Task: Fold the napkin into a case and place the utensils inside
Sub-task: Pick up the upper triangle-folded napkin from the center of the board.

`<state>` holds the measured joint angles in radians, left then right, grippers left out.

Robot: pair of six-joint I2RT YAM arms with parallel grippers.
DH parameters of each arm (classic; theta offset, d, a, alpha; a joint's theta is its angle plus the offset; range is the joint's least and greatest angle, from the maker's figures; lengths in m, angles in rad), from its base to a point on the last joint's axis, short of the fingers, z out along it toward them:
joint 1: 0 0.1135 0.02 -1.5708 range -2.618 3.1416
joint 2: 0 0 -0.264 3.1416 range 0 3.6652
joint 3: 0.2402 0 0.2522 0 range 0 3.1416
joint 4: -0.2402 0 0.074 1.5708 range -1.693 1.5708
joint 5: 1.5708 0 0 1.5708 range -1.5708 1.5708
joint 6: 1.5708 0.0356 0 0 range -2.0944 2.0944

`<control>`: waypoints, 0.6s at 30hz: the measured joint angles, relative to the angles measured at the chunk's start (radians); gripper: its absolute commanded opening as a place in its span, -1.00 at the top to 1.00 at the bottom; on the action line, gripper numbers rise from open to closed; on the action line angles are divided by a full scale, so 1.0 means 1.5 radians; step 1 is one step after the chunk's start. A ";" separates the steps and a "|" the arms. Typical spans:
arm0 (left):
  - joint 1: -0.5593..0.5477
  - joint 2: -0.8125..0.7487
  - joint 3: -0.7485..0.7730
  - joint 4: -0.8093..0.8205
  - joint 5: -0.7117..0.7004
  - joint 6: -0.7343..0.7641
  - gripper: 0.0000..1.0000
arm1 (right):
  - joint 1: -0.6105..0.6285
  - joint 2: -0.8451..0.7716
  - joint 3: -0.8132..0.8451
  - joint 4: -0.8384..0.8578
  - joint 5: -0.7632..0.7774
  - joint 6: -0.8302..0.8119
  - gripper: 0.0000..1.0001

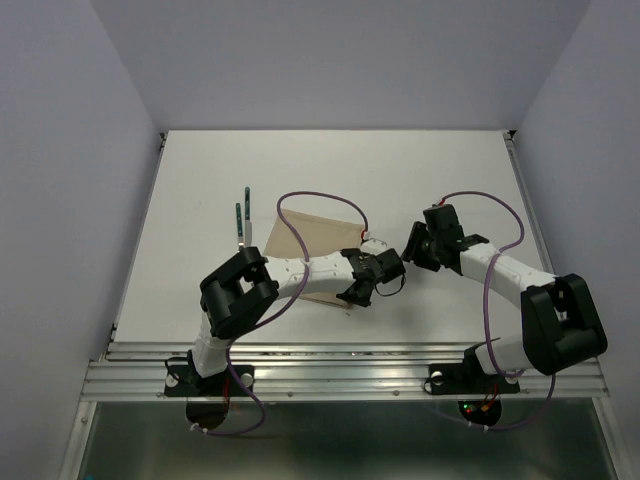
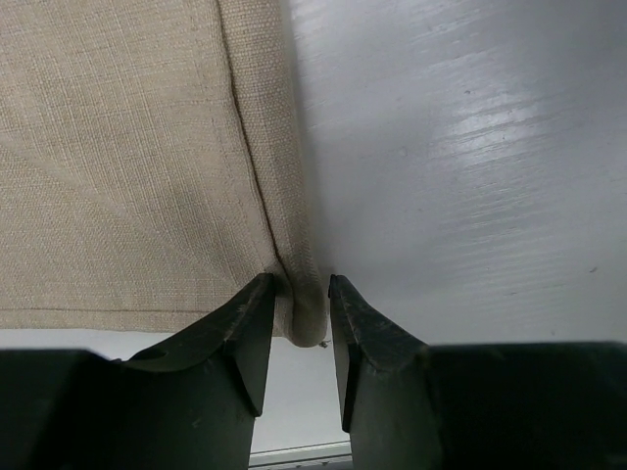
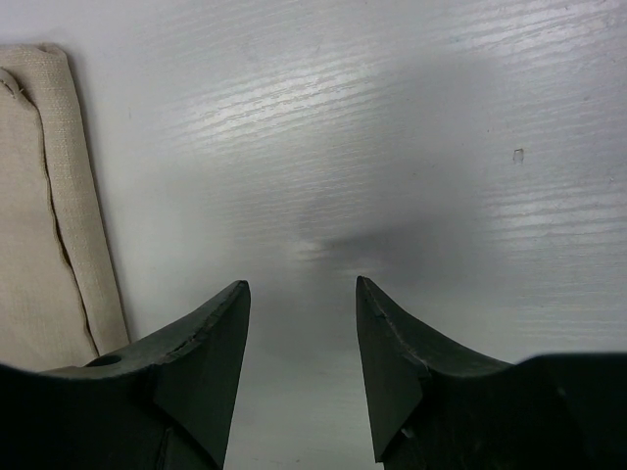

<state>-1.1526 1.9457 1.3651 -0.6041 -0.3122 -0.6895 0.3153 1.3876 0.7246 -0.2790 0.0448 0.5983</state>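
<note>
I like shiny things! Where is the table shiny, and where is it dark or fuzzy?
Left wrist view: white glare streaks on the table, napkin weave sharp, left end effector dark and featureless. Right wrist view: glare streaks up top, a soft grey shadow on the table ahead of the right end effector. Top view: even light, no glare.

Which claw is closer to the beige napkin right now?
Left. The left claw has a corner of the napkin between its fingers. The right claw is over bare table, just off the napkin's edge.
</note>
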 measured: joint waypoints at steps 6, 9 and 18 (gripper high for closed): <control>-0.001 0.000 -0.021 0.010 -0.003 0.000 0.15 | 0.000 0.000 -0.001 0.000 0.000 0.000 -0.07; -0.002 -0.006 -0.033 0.027 -0.003 0.001 0.16 | 0.000 0.000 -0.002 0.000 0.000 0.000 -0.07; -0.002 -0.020 -0.063 0.066 -0.009 0.025 0.94 | 0.000 -0.014 -0.009 0.001 0.000 0.000 -0.07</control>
<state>-1.1561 1.9152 1.2709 -0.5049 -0.3252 -0.6518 0.3153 1.3666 0.7113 -0.2779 0.0444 0.5983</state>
